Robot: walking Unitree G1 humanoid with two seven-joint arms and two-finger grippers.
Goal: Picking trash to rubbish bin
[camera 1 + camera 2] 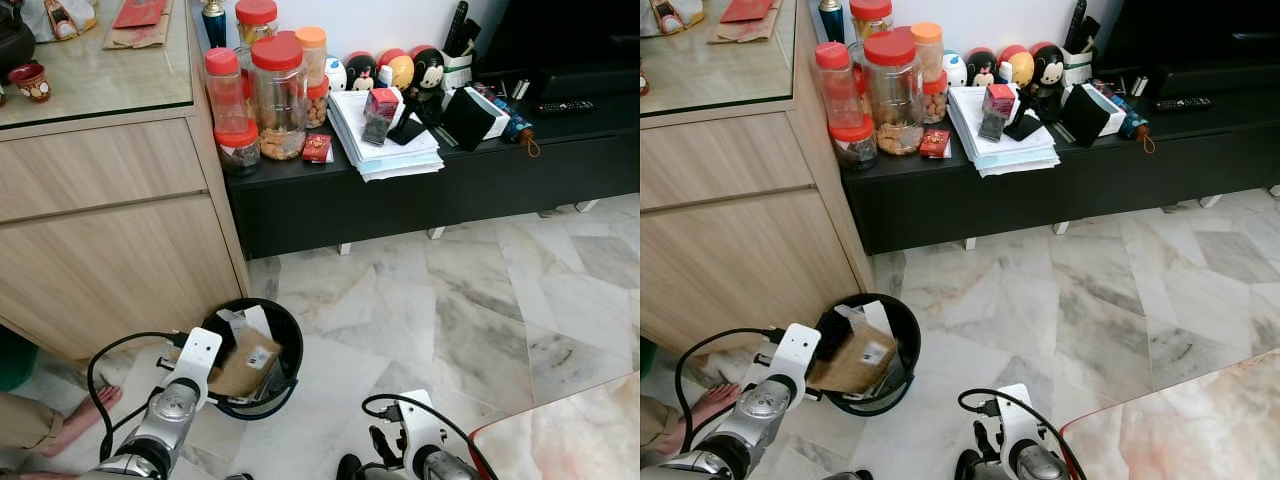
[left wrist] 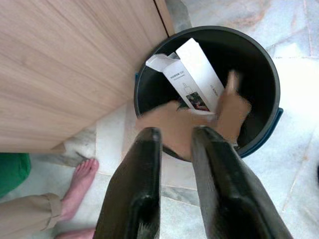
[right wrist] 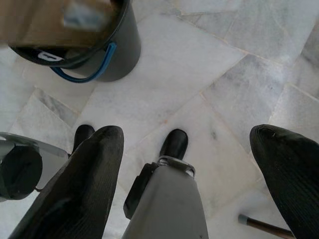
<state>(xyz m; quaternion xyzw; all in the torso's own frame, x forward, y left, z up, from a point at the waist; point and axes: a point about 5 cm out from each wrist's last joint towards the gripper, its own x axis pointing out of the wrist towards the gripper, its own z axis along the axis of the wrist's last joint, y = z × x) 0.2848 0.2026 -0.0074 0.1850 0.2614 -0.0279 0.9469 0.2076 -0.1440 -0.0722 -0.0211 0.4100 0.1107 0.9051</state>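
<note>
At the lower left of the head view, the left gripper hangs over the black rubbish bin, its two fingers a narrow gap apart and holding nothing. A blurred brown cardboard box is falling into the bin's mouth just beyond the fingertips, beside a white carton leaning inside the bin. The bin stands on the marble floor against the wooden cabinet, with a person's bare foot near it at the far lower left. The right gripper hangs low at the bottom centre, fingers spread wide and empty. Above, a black TV bench carries red-lidded jars, a paper stack and round figurines.
</note>
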